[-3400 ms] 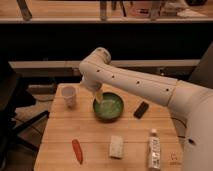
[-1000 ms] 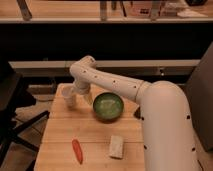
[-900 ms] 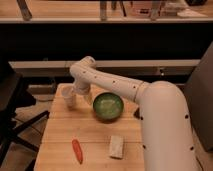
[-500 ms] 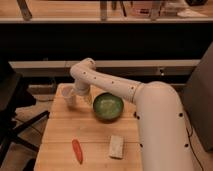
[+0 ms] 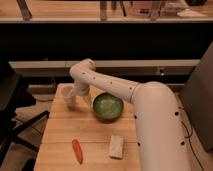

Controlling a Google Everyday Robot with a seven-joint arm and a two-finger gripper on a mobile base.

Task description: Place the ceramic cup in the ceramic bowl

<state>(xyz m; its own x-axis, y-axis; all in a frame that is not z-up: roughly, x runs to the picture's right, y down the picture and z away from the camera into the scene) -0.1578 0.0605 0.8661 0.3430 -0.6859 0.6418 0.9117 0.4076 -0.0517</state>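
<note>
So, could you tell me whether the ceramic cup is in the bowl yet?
Out. The ceramic cup stands upright on the table, apart from the ceramic bowl, with the gripper beside it.

table (image 5: 95, 134): light wood | behind: dark recess under wooden counter (image 5: 65, 11) | left: black chair (image 5: 11, 107)

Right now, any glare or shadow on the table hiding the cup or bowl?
Camera view: warm, even light on the table, no glare; the ceramic bowl shows its green inside clearly. The tool sits low beside the ceramic cup, on its bowl side, masking that edge. Behind the table, the background is near black.
</note>
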